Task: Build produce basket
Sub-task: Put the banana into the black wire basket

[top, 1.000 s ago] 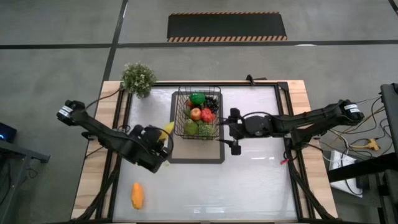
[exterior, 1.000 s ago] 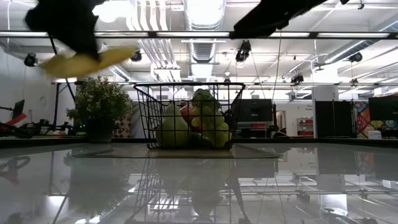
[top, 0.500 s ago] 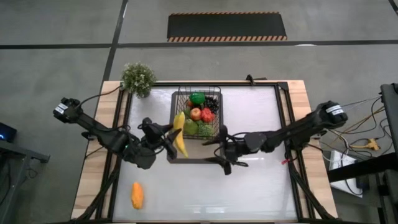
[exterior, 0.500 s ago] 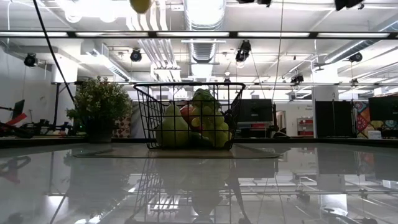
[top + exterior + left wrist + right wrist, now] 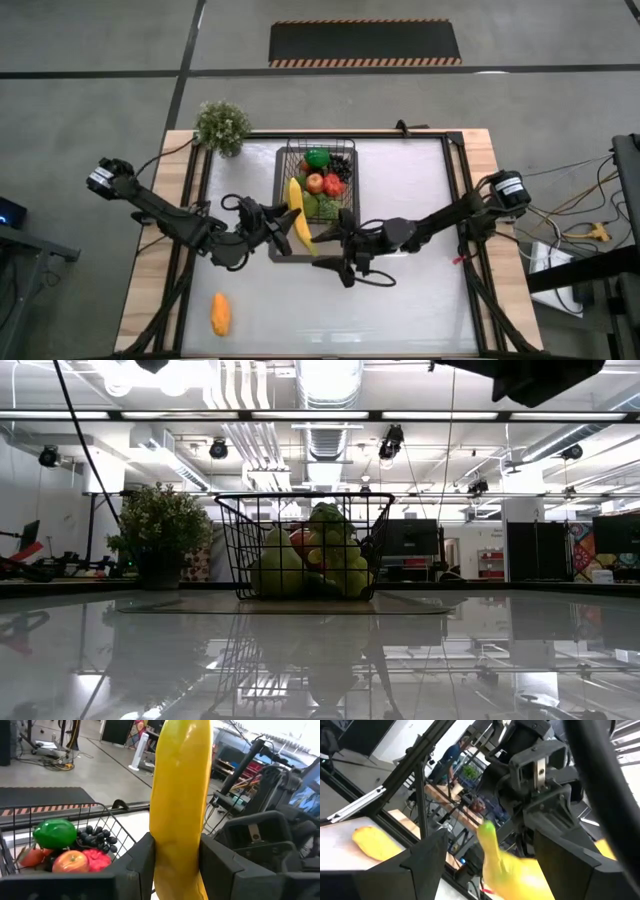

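While the left gripper [image 5: 268, 224] clamps the smooth yellow toy banana [image 5: 298, 214] mid-body above the black wire-mesh basket's [image 5: 282, 170] near-left corner, right gripper [image 5: 340, 252] hangs open nearby; prob. light, stiff, slippery plastic.

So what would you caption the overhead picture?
Left gripper holds a banana beside the filled basket; right gripper waits open nearby.
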Available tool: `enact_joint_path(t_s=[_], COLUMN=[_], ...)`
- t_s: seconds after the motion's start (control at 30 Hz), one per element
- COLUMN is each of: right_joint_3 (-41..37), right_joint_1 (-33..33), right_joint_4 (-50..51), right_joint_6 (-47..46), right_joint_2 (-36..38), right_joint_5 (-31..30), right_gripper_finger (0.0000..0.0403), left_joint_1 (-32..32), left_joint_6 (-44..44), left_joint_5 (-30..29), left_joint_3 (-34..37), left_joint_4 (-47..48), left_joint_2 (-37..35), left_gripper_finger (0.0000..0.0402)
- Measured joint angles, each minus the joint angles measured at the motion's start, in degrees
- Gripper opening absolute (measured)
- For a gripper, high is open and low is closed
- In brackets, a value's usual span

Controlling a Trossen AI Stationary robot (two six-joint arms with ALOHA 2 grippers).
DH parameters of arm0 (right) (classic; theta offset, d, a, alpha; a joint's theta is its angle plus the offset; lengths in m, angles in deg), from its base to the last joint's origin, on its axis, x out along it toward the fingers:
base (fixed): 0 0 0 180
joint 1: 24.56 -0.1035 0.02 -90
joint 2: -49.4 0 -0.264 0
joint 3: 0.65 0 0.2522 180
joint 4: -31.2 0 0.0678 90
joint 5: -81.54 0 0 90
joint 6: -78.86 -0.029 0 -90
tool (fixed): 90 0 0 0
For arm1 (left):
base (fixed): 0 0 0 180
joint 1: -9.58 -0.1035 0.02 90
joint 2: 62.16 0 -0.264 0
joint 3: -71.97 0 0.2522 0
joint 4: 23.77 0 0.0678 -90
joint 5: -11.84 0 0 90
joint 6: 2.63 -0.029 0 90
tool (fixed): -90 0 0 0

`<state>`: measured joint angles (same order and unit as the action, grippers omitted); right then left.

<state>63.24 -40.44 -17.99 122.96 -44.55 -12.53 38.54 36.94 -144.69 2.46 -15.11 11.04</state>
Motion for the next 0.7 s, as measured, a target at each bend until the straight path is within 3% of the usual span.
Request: enact_joint_path(t_s=[0.2,0.6,0.7], right_joint_3=[1.04,1.13,1.13], right_joint_1=[0.02,0.15,0.15], right_joint_4=[0.65,1.33,1.84], right_joint_6=[-1.07,-1.27,-1.33], right_joint_2=[-0.77,-0.72,-0.68], right_joint_5=[0.02,0.08,0.22], right_gripper_finger=[0.0246,0.0041,0.0020], left_joint_1=[-0.12,-0.25,-0.50], left_joint_6=[-2.98,-7.21,-7.24], left_joint_5=[0.14,2.65,2.92], left_joint_3=[3.80,5.56,5.65], left_joint_4=[-10.16,-16.87,-16.79], left_joint_2=[0.84,0.82,0.82], left_gripper_finger=[0.0106,0.0108,0.0123])
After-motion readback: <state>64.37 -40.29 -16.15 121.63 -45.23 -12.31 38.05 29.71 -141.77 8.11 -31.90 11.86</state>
